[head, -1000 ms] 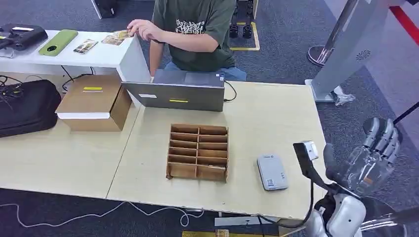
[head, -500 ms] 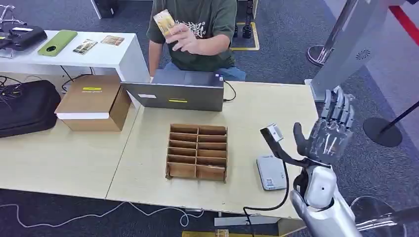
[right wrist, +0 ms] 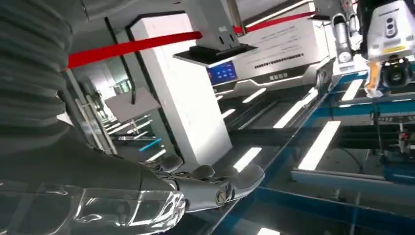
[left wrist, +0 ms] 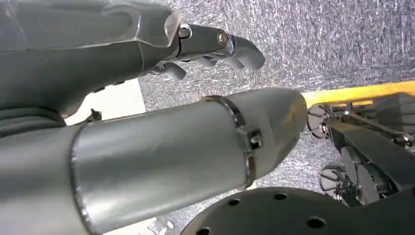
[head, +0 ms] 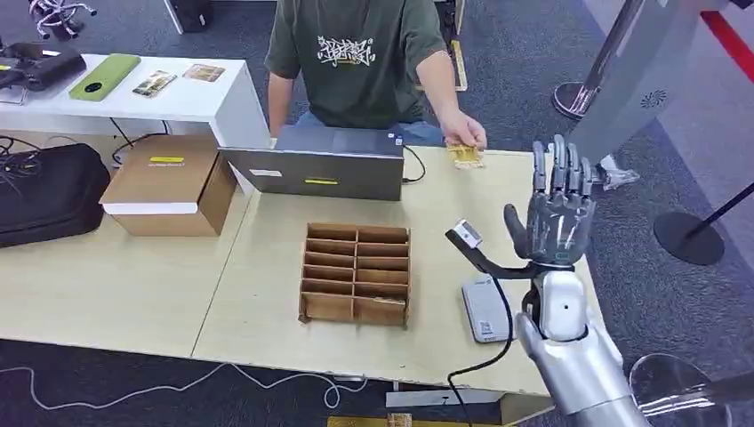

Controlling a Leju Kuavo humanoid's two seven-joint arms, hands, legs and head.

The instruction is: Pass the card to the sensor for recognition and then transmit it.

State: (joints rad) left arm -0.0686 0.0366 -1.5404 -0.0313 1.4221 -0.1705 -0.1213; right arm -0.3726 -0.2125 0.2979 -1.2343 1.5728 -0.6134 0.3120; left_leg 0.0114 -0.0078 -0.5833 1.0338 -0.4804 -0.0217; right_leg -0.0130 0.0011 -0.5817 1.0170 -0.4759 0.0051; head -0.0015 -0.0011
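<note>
Right robot hand (head: 558,213) raised over the right side of the surface (head: 480,213), fingers straight up and spread, palm empty. Card (head: 464,156) is at the far edge of the surface, pinched in a person's hand (head: 464,133), beyond the right robot hand and to its left, well apart from it, not touching. Sensor (head: 486,309), a flat grey box, lies on the surface just below and in front of the right robot hand, near the front edge. Organizer (head: 356,273) of cardboard slots sits mid-surface, left of the sensor. Laptop (head: 324,163) stands behind it, in front of the person (head: 360,62). Cardboard box (head: 169,184) and black bag (head: 49,191) are at far left. Left robot hand (left wrist: 215,46) hangs over grey carpet, fingers slightly curled and apart, holding nothing.
</note>
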